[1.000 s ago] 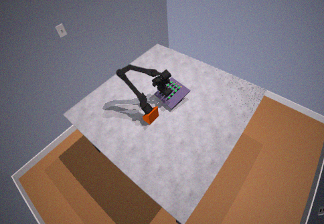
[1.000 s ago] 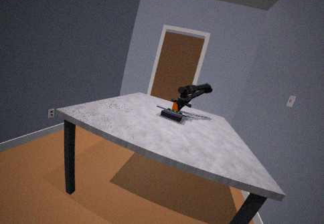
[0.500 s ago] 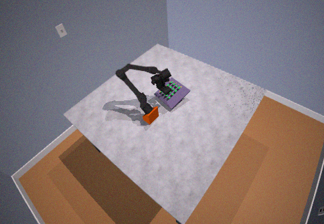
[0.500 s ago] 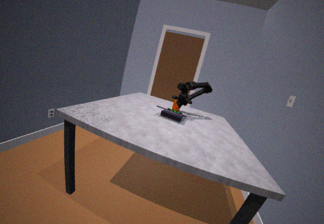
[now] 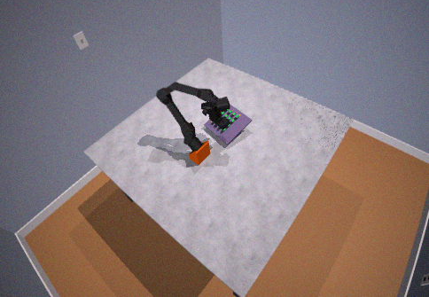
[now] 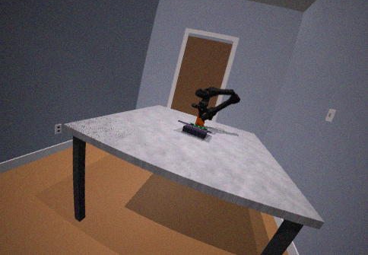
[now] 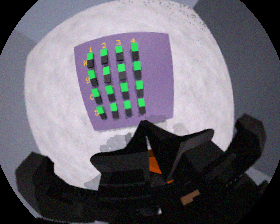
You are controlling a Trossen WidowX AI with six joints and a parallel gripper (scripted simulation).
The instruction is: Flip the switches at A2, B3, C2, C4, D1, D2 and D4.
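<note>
Wrist view, gripper (image 7: 148,137) clenched, empty, above purple panel (image 7: 157,70) w/ green switches (image 7: 115,83).

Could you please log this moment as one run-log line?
end effector: shut, empty | position: above near edge of switch panel | contact: none visible

The panel (image 5: 229,125) lies on the table (image 5: 266,196), just beyond the arm's base (image 5: 199,152).

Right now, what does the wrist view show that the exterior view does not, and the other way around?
Only the wrist view shows the switches as a grid of green and black on the purple panel, with the shut gripper below it. Only the exterior view shows the door, the table legs and the whole arm. Both show the panel on the grey table.
</note>
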